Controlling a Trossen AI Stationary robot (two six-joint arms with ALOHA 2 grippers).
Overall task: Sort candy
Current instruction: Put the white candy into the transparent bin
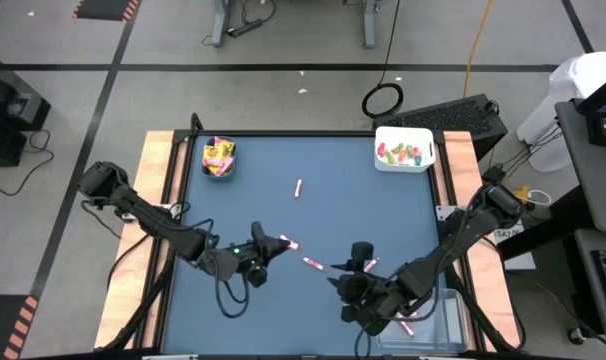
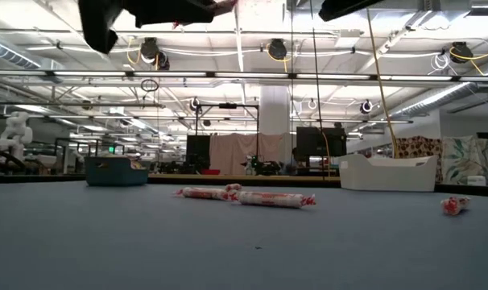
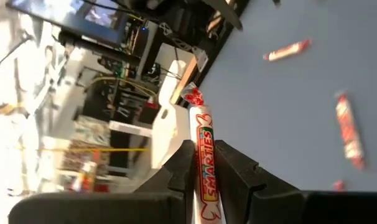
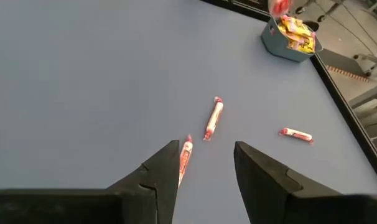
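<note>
My left gripper (image 1: 271, 246) hovers above the table's near middle, shut on a thin pink-white candy stick (image 3: 204, 149). My right gripper (image 4: 207, 163) stands open over the near right part of the mat (image 1: 363, 268), raised, with nothing between its fingers. Three more candy sticks lie flat on the blue mat (image 4: 213, 118) (image 4: 184, 155) (image 4: 296, 134); another lies farther back (image 1: 298, 187). A teal bin (image 1: 219, 157) at the far left holds yellow packets. A white bin (image 1: 404, 150) at the far right holds green and red pieces. My left gripper pinches the candy stick's lower half (image 3: 204, 177) between its two fingers (image 3: 179, 171). The stick lies along the fingers and juts out past their tips, its twisted end (image 3: 193, 96) free. The fingers point almost level toward the table's right. The stick is clear of the mat.
A clear bin (image 1: 441, 312) stands at the near right corner, beside my right arm, with a candy stick (image 1: 404, 326) at its edge. Wooden rails (image 1: 155, 200) border the mat on both sides. Open mat lies between the two far bins.
</note>
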